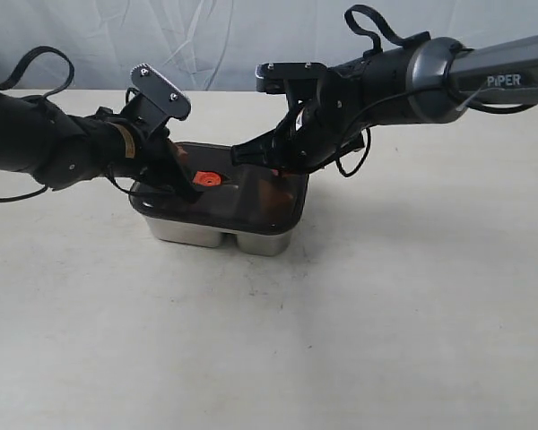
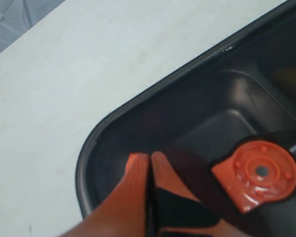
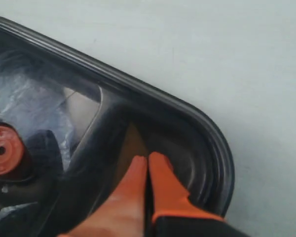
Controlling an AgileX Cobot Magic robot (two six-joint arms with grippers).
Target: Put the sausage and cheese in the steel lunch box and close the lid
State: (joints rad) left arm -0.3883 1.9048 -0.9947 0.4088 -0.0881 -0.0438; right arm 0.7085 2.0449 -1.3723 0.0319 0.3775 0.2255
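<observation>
Pressing left gripper (image 2: 149, 157): orange jaws were shut tight together, holding nothing, tips down on the lid (image 2: 197, 108) near its rounded corner, beside the orange valve (image 2: 256, 173)
Right gripper (image 3: 148, 158): jaws likewise pressed together, empty, on the lid's opposite end
Lid: smoky, glossy, lay directly beneath both grippers, long axis running arm to arm
Steel lunch box (image 1: 211, 235): shiny, sat under it
Sausage and cheese: too dim through the lid to tell
Judgement: a straight downward push looked enough to seat it
</observation>
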